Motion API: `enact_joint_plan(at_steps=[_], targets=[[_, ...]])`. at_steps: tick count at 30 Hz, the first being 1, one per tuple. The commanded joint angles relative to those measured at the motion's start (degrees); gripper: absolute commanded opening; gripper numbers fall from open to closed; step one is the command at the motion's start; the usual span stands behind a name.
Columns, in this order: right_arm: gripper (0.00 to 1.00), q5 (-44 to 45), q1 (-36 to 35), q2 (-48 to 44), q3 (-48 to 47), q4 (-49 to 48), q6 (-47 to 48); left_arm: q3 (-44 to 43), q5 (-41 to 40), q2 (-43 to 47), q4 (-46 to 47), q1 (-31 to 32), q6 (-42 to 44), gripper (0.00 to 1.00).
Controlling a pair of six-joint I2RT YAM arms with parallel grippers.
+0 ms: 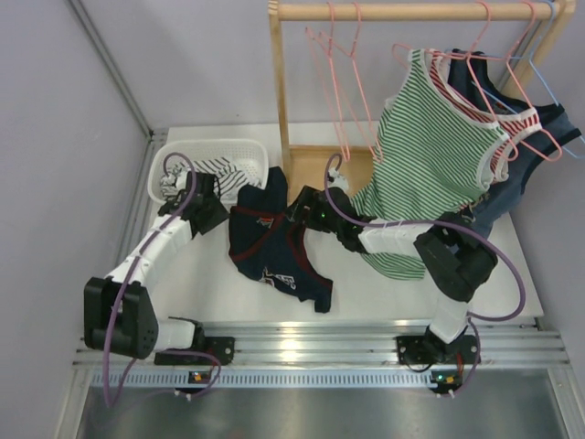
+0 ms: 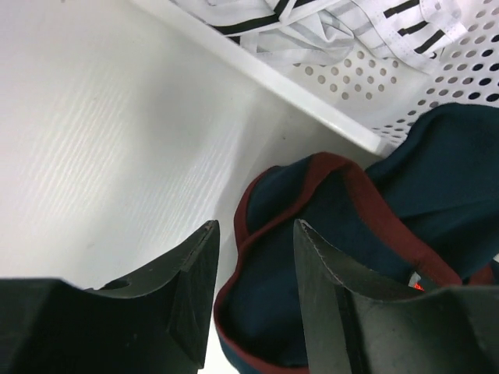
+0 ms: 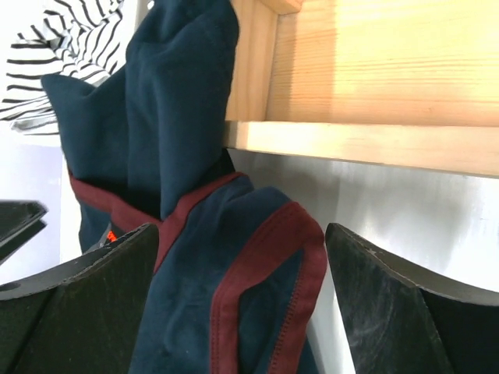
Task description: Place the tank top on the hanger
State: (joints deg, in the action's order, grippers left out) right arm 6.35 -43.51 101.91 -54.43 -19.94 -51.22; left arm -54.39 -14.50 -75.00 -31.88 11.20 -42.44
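The navy tank top [image 1: 274, 242] with maroon trim and white print lies crumpled on the table, its top end against the rack post. My left gripper [image 1: 212, 207] is open at its left edge. In the left wrist view the jaws [image 2: 253, 300] straddle the maroon-trimmed edge [image 2: 343, 234] without closing on it. My right gripper [image 1: 302, 208] is open at the top right. In the right wrist view a maroon-trimmed strap [image 3: 234, 296] lies between its open jaws [image 3: 242, 304]. Empty pink wire hangers [image 1: 345, 91] hang on the rail above.
A white perforated basket [image 1: 247, 151] with striped laundry stands at the back left, also in the left wrist view [image 2: 335, 117]. The wooden rack post [image 1: 280, 101] and base [image 3: 374, 70] are close to my right gripper. A green-striped top [image 1: 430, 155] and a plain navy top [image 1: 512, 174] hang at right.
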Motion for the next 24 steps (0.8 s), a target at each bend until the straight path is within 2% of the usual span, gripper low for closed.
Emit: enact_joint_plan(at_steps=[1, 5, 8, 9, 13, 14, 18, 24], targets=[[0.87, 2.7, -0.8, 0.4, -2.4, -0.9, -1.0, -2.0, 5.0, -3.6, 7.5, -1.4, 4.7, 0.48], [0.83, 3.2, -0.7, 0.3, -2.4, -0.1, -0.1, -2.1, 7.2, -7.7, 10.2, -2.2, 6.0, 0.47], [0.73, 3.2, -0.7, 0.3, -2.6, -0.1, 0.7, -0.2, 9.6, -7.6, 16.1, -2.3, 7.0, 0.47], [0.64, 3.2, -0.7, 0.5, -2.7, 0.0, 1.0, 1.0, 10.8, -7.3, 17.5, -2.4, 7.1, 0.47], [0.42, 3.0, -0.6, 1.3, -3.8, 1.0, 2.8, 0.9, 12.0, -7.6, 18.9, -2.4, 7.6, 0.47], [0.32, 3.0, -0.8, 1.3, -3.8, 1.1, 3.1, 0.6, 11.9, -7.8, 18.1, -2.4, 7.6, 0.47], [0.18, 3.9, -1.1, -0.2, -1.7, 0.7, 3.8, 0.5, 12.0, -6.9, 17.4, -2.4, 7.5, 0.47], [0.12, 6.3, -2.8, -3.9, 4.3, -1.6, 3.8, 0.3, 12.6, -4.5, 16.1, -2.4, 8.2, 0.51]])
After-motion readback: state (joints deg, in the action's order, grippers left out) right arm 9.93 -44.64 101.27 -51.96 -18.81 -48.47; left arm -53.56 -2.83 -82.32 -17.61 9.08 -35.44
